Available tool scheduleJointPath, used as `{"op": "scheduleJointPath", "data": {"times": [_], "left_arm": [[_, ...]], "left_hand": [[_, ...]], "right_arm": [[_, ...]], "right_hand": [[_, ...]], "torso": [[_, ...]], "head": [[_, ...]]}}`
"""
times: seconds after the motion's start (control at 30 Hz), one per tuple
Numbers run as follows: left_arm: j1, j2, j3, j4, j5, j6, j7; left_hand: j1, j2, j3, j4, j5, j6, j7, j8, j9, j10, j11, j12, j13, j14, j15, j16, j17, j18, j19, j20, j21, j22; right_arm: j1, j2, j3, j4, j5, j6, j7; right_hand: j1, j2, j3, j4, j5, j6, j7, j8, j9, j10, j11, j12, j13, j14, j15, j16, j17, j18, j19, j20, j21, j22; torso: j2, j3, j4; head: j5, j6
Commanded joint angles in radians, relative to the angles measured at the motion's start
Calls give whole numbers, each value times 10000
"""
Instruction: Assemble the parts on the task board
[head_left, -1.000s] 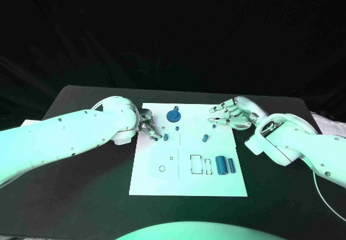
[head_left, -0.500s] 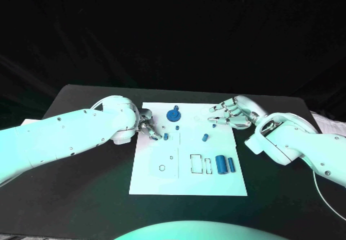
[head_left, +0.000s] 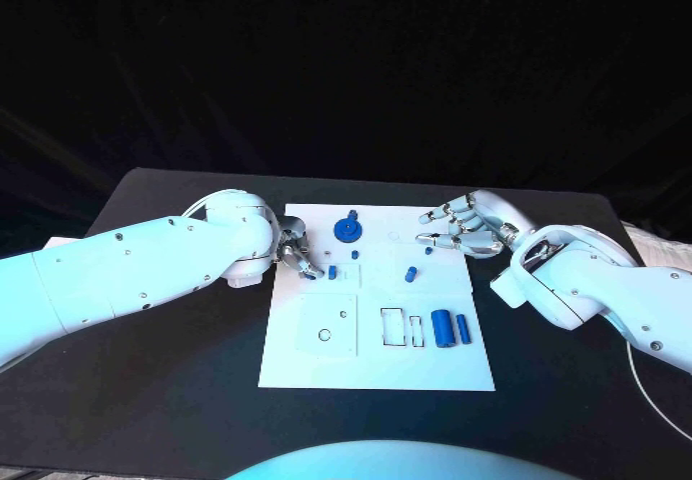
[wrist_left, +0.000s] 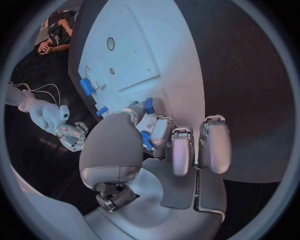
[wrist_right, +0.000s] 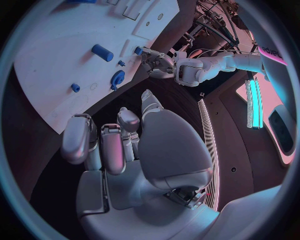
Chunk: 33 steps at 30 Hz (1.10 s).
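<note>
Head view: silver left hand (head_left: 296, 254) at the left edge of the white flat task board (head_left: 310, 355), fingertips closed on a small blue peg (head_left: 333, 272); silver right hand (head_left: 462, 231) over the far right corner, fingers spread, holding nothing. Left wrist view: thumb and fingers (wrist_left: 160, 133) pinch the peg over the board's edge. Right wrist view: right-hand fingers (wrist_right: 80, 138) loosely apart beside the board.

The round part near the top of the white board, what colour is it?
Blue. The round part stands on the white task board; it shows best in the head view.

The task board (head_left: 378, 340) is showing as smooth matt white, the desk (head_left: 173, 400) as matt black. Near the fingers (wrist_left: 181, 150), looking like glossy silver metal, blue parts (head_left: 443, 329) are appearing smooth, plastic-like.
</note>
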Motion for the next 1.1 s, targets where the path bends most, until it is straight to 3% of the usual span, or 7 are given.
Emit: {"op": "scheduleJointPath", "data": {"times": [0.03, 0.2, 0.37, 0.63, 1.1], "left_arm": [[-54, 34, -42, -21, -8, 218, -40], [-55, 42, -42, -46, -38, -70, -46], [-57, 29, -42, -19, -11, -473, -48], [-63, -16, -42, 85, 128, -934, -43], [-69, -46, -44, 87, 104, -644, -106]], "left_hand": [[6, -15, -58, 40, 18, 22, -60, -60, 4, 93, -1, -11, -11, 1035, -36, 30, 2634, -157, 539, -59, 19, 1233], [138, 180, 78, 2, 43, 6, -78, -82, 11, 94, -14, -25, -20, 1035, -43, 30, 2634, -147, 528, -61, -17, 1206], [499, 470, 462, -322, 38, -69, -63, -96, 60, 86, -12, -62, -44, 1035, -47, 30, 2634, -138, 518, -68, -60, 1184], [808, 737, 879, -795, -73, -137, -23, -47, 166, 67, 18, -123, -93, 1035, -23, 30, 2634, -141, 524, -52, -66, 1204], [812, 779, 940, -935, -279, -187, 3, -42, 202, 43, 39, -165, -136, 1035, -9, 30, 2634, -138, 520, -39, -85, 1198]], "right_arm": [[-4, 7, 0, 15, -35, 133, 70], [-4, 5, 0, 16, -35, 127, 69], [-4, 5, 0, 15, -35, 124, 70], [-4, 4, 0, 13, -33, 126, 73], [-4, 4, 0, 0, -31, 146, 71]], "right_hand": [[10, 58, -76, -7, 50, 21, -10, -24, 3, -65, 9, -33, -11, 549, 22, -40, 390, 188, -82, -7, -59, -15], [10, 58, -76, -7, 50, 21, -10, -24, 3, -65, 9, -33, -11, 549, 22, -40, 390, 188, -82, -7, -59, -15], [10, 58, -76, -7, 50, 21, -10, -24, 3, -65, 9, -33, -11, 549, 22, -40, 390, 188, -82, -7, -59, -15], [-12, 73, -114, 6, 76, 23, -11, -23, 4, -60, 8, -20, -8, 548, 22, -56, 375, 191, -84, -7, -74, -32], [-15, 76, -119, 8, 78, 23, -11, -23, 4, -62, 7, -24, -13, 549, 22, -55, 377, 190, -83, -7, -75, -32]], "torso": [[6, -2, -6], [7, 3, -2], [-4, 1, 11], [-2, -2, 6], [-6, -1, 7]], "head": [[-9, 18], [-17, 27], [-22, 23], [-12, 23], [2, 4]]}}
